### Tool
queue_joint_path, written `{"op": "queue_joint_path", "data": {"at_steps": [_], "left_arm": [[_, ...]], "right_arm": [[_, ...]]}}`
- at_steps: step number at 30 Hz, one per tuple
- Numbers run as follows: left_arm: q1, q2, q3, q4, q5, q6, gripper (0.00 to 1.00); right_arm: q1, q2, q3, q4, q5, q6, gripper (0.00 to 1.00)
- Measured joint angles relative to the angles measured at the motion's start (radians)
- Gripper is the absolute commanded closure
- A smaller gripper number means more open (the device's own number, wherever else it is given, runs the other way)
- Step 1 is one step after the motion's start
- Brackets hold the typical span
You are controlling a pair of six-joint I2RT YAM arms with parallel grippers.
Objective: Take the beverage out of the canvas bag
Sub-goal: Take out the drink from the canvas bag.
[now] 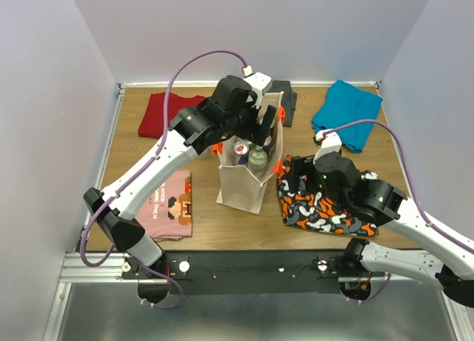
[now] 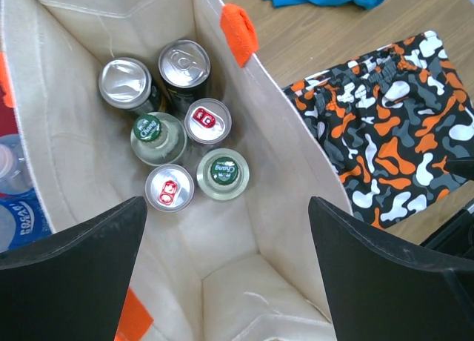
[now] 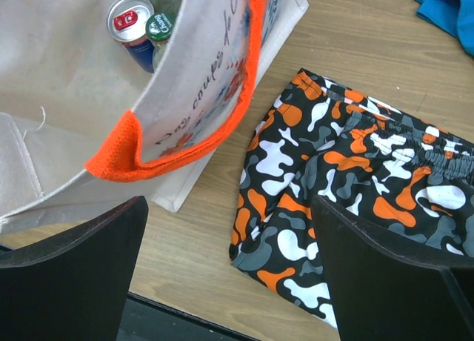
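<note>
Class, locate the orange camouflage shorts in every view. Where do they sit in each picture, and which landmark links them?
Top external: camouflage shorts lie right of centre, partly under the right arm.
Left wrist: shorts fill the right side.
Right wrist: shorts cover the right half.
Shared landmark: the canvas bag, just left of them everywhere.
</note>
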Motion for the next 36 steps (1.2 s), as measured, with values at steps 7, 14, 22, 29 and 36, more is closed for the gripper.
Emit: {"op": "queue_joint_path", "data": {"at_steps": [7, 14, 22, 29, 36], "left_arm": [[-0.034, 0.031, -0.024, 0.0, -0.04, -0.026, 0.01], [-0.037, 0.031, -0.101, 0.003, -0.075, -0.06, 0.01], [-0.042, -0.002, -0.177, 0.05, -0.153, -0.093, 0.01], [-0.042, -0.023, -0.145, 0.086, -0.168, -0.116, 0.01], [-0.042, -0.004, -0.119, 0.084, -0.156, -0.114, 0.01]], "right_arm": [[0.0, -0.006, 0.0, -0.016, 0.036, 0.012, 0.0], [0.0, -0.06, 0.026, -0.056, 0.214, 0.059, 0.0], [0.0, -0.097, 0.053, -0.056, 0.4, 0.093, 0.0], [0.0, -0.068, 0.053, -0.055, 0.462, 0.114, 0.0], [-0.082, 0.031, 0.053, -0.019, 0.433, 0.092, 0.0]]}}
